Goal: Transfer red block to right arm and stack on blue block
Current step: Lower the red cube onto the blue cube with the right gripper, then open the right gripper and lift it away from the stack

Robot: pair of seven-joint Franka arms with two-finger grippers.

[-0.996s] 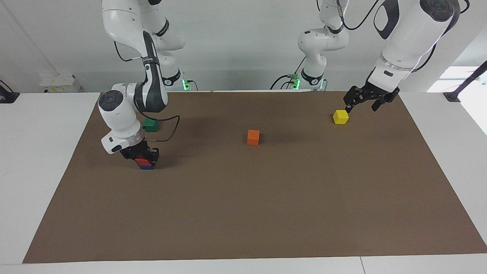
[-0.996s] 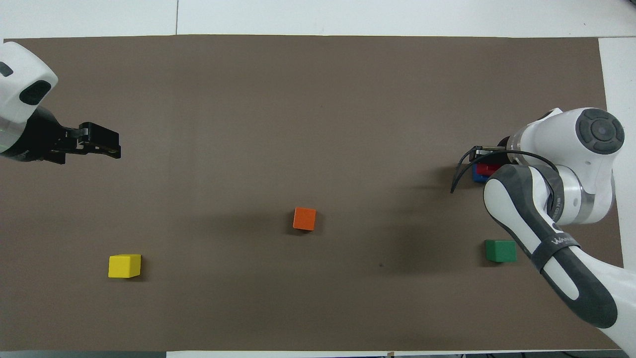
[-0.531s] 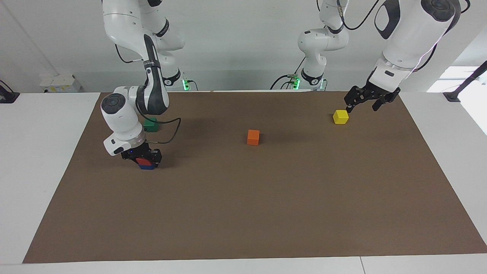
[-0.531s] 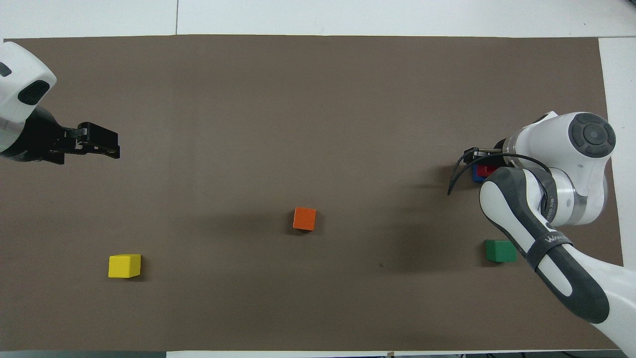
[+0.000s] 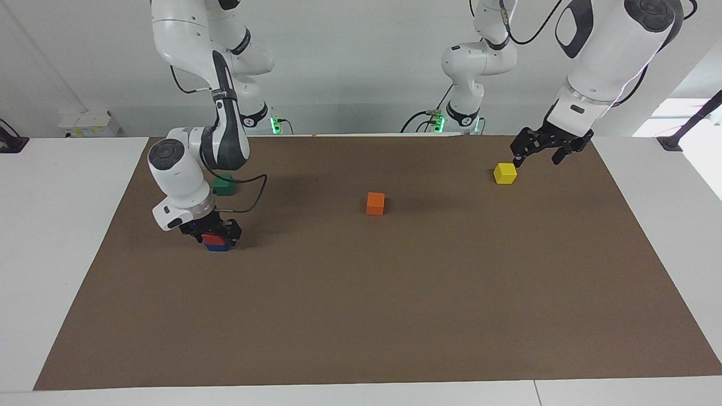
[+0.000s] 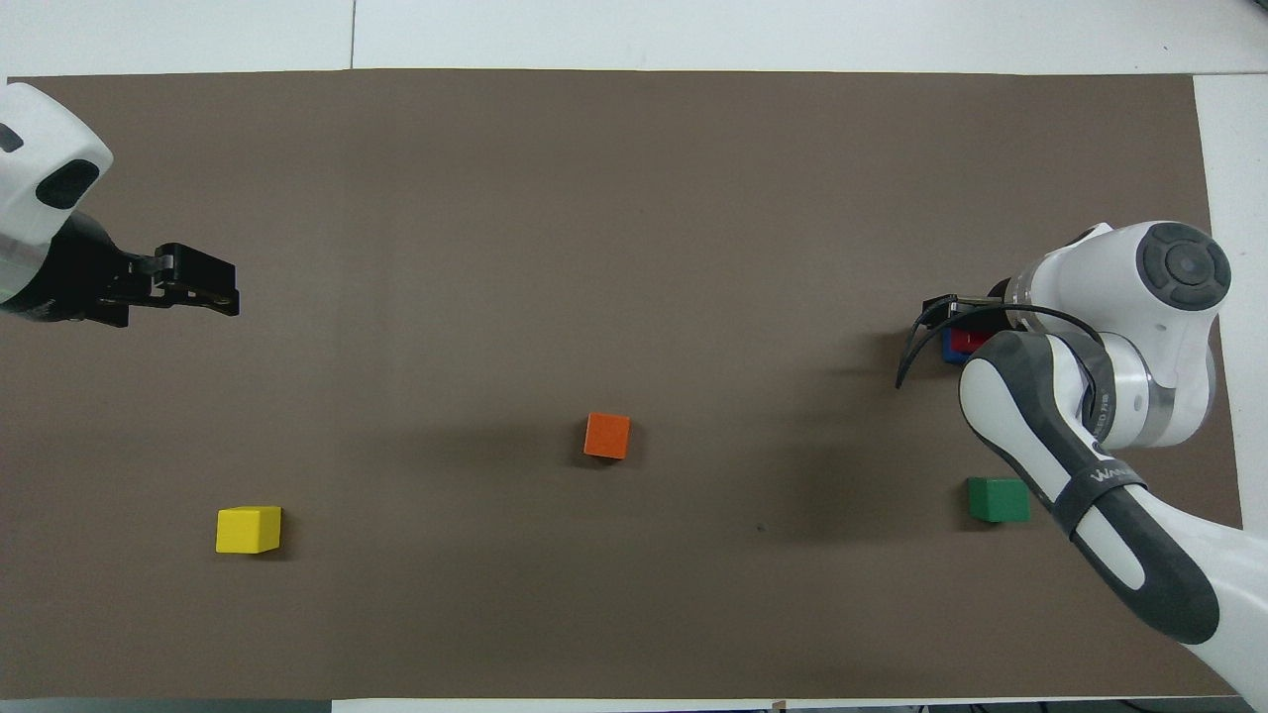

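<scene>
Right gripper (image 5: 216,235) open around red block (image 5: 212,239) on blue block (image 5: 217,247); left gripper (image 5: 540,157) open.

The red block (image 5: 212,239) sits on the blue block (image 5: 217,247) between the right gripper (image 5: 216,235)'s jaws; the left gripper (image 5: 536,152) hovers beside the yellow cube (image 5: 505,173).

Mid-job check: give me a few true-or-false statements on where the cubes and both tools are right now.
1. The small glossy red cube sits on the dark-blue cube. True.
2. The right tool is at that stack. True.
3. The left tool grips the yellow cube. False: it hangs open in the air above the mat beside that cube, which rests on the brown mat.
4. The orange cube is stacked on the green cube. False: both lie singly on the mat, apart.
5. The green cube lies nearer to the robots than the stack. True.
</scene>
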